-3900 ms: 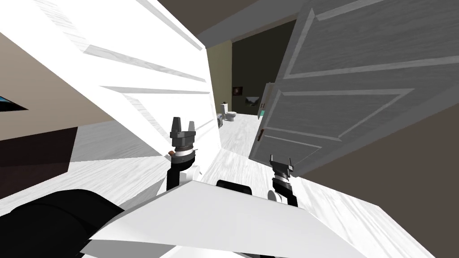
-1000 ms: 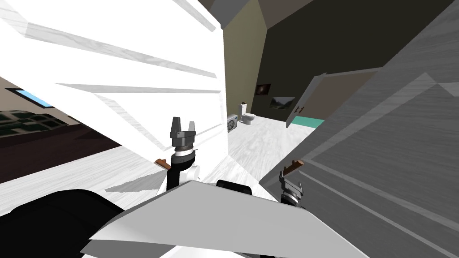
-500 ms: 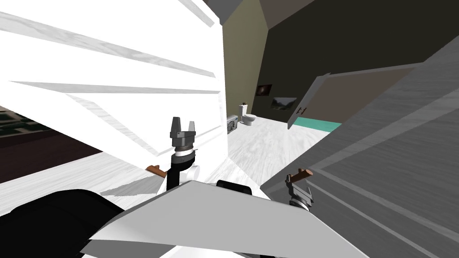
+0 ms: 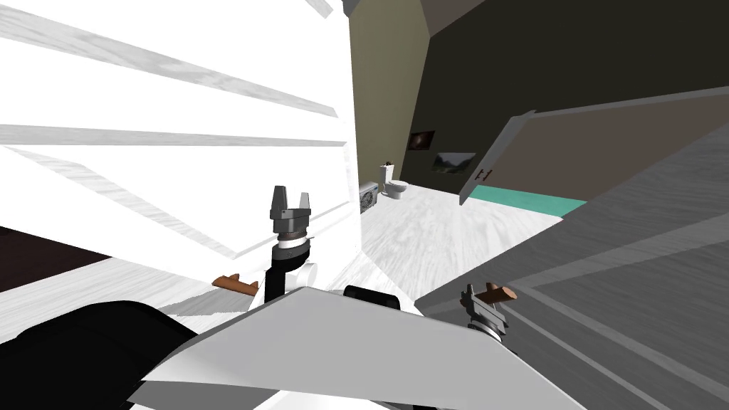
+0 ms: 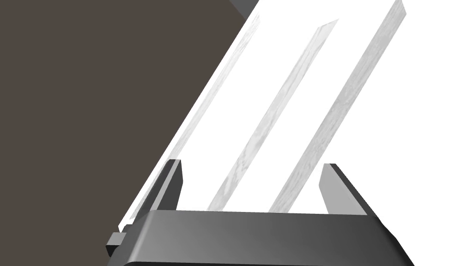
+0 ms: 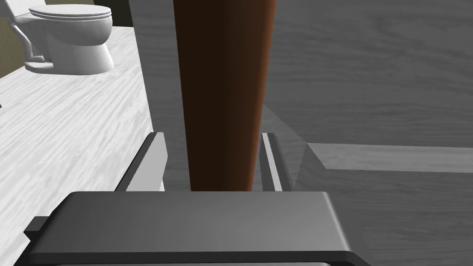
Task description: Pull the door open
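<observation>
Grey door (image 4: 641, 299) nearer now — brown handle (image 6: 221, 92) in right pincer (image 6: 213, 138).

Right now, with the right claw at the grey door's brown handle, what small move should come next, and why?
Probably a short pull of the brown handle toward the robot, along the door's arc. The right claw is closed on it, the grey door stands only partly swung, and the left claw is open by the white door.
</observation>
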Robot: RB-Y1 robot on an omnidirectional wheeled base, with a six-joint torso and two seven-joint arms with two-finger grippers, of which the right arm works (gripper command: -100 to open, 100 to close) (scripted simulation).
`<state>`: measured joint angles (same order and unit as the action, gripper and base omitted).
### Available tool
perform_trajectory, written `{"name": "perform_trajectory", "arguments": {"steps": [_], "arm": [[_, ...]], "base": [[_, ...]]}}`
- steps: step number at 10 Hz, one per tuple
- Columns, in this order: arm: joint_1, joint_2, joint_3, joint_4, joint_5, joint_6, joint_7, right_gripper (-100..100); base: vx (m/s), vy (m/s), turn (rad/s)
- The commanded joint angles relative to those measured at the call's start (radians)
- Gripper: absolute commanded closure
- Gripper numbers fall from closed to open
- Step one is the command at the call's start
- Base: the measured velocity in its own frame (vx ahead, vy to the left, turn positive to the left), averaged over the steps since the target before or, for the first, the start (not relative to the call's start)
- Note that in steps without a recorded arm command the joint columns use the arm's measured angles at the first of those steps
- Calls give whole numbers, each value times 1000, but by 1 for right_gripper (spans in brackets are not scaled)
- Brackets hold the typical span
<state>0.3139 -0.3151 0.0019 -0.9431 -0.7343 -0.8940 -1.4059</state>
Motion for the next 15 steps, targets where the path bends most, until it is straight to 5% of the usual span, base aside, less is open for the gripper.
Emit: {"name": "perform_trajectory", "arguments": {"steps": [1,5,12,15], "arm": [[1,0,0,-1,0,1,1,100],[1,0,0,-1,0,1,1,100],[28,-28,93,-43,55,-6,-52,100],[36,-32,106,-53,62,-4,-58,100]], "base": [[-20,-9,-19],[-7,0,7],[-216,21,58],[-184,-2,46]]}}
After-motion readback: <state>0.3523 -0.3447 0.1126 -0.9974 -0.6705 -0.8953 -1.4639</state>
